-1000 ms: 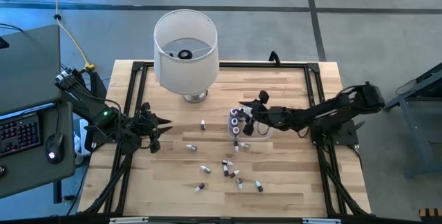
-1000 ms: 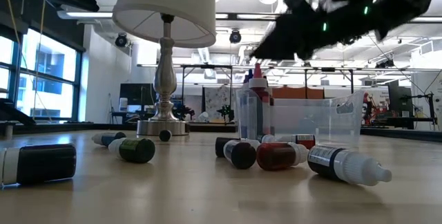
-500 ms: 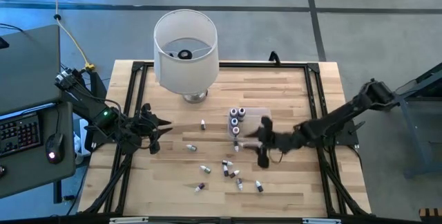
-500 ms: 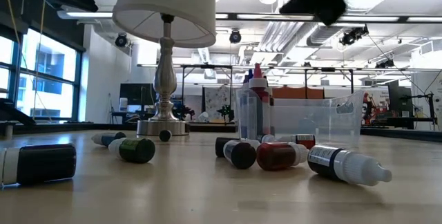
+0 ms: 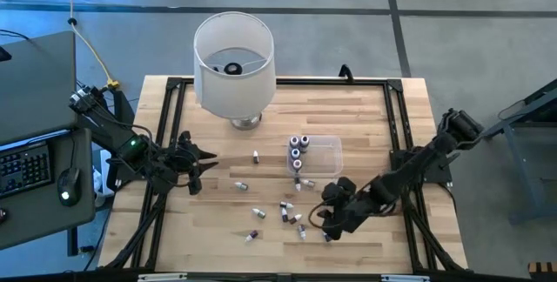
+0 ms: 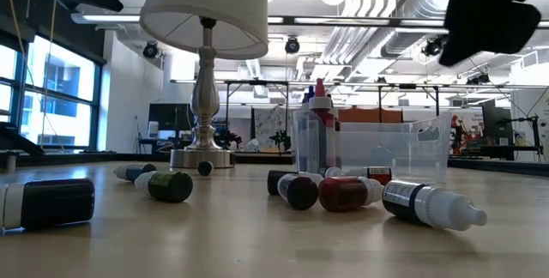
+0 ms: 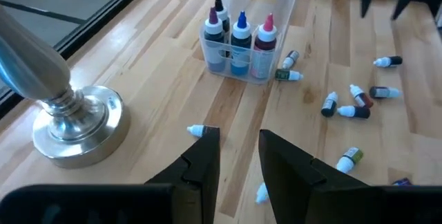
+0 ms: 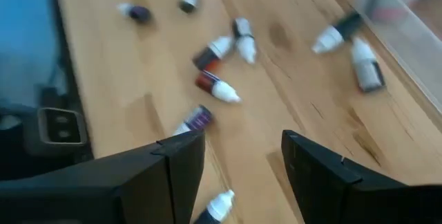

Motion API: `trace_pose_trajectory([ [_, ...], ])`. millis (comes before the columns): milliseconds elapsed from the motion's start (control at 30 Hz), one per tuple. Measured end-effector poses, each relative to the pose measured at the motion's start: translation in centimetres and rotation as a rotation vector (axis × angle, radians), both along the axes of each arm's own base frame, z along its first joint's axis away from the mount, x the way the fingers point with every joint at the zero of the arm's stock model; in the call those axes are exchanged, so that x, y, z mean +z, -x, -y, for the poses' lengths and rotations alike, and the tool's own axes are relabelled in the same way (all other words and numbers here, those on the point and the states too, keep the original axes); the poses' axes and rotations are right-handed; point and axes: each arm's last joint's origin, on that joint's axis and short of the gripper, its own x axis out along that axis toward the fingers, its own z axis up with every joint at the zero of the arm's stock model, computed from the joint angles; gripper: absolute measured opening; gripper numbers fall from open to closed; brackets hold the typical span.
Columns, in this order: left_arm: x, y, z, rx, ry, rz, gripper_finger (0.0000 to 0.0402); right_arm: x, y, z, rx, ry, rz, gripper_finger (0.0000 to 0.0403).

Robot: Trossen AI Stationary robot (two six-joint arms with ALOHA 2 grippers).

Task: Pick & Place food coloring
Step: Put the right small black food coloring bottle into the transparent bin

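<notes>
Tub [image 5: 324, 151]: clear, near the middle of the surface [image 5: 365, 108], just in front of the lamp [image 5: 233, 60].
Bottles stowed [image 7: 240, 36]: four stand upright at one end of the tub; the rest of the tub looks empty.
Bottles loose [image 5: 291, 217]: about a dozen lie scattered on the wood. Two lie just outside the tub wall; a cluster sits nearer the front edge; a few singles trail off toward the left arm's side.
Right hand [image 5: 333, 215]: low over the front cluster, beside its outermost bottle. Fingers [image 8: 173, 165] stand well apart with bare wood between them; it holds nothing.
Nearest bottle [image 8: 215, 207]: white-capped, lying just by the right hand's finger; not yet between the fingers.
Left hand [image 5: 193, 162]: parked at the left edge of the surface, well apart from the bottles. Fingers [image 7: 204, 158] show a narrow gap between them, empty.
Step in hand: judged to be the approach for the next pick from the front cluster.
Progress: early. Four bottles placed, most still loose.
Remaining: grasp, carry to the tub, release, repeated for each loose bottle.
Risk: the bottles lie on their sides and look likely to roll if nudged by a finger.
Low view: lying bottles [image 6: 343, 194] in the foreground, the tub behind them, a dark arm above.
</notes>
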Motion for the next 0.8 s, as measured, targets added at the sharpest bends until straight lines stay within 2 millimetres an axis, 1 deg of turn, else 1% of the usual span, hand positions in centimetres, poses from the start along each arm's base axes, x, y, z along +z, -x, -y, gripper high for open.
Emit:
trace_pose_trajectory([
  [100,0.1,-0.1,0.1,-0.012,0.019,0.003,0.0099,-0.3,-0.8,-0.6,-0.043,0.000,-0.067,0.0186],
  [333,0.1,-0.1,0.1,-0.009,0.013,0.005,0.0099,-2.1,-2.5,-2.2,-0.077,-0.094,-0.184,0.0186],
  [467,0.1,-0.1,0.1,-0.008,0.011,0.005,0.0099,-2.8,-2.5,-2.3,-0.084,-0.080,-0.223,0.0186],
  [600,0.1,-0.1,0.1,-0.008,0.010,0.004,0.0099,-3.0,-2.2,-2.1,-0.144,-0.093,-0.255,0.0186],
  [733,0.1,0.0,0.1,-0.008,0.010,0.003,0.0099,-3.1,-2.0,-2.4,-0.200,-0.189,-0.304,0.0186],
  [800,0.1,0.0,0.1,-0.008,0.009,0.003,0.0099,-3.4,-1.8,-2.9,-0.215,-0.235,-0.345,0.0186],
])
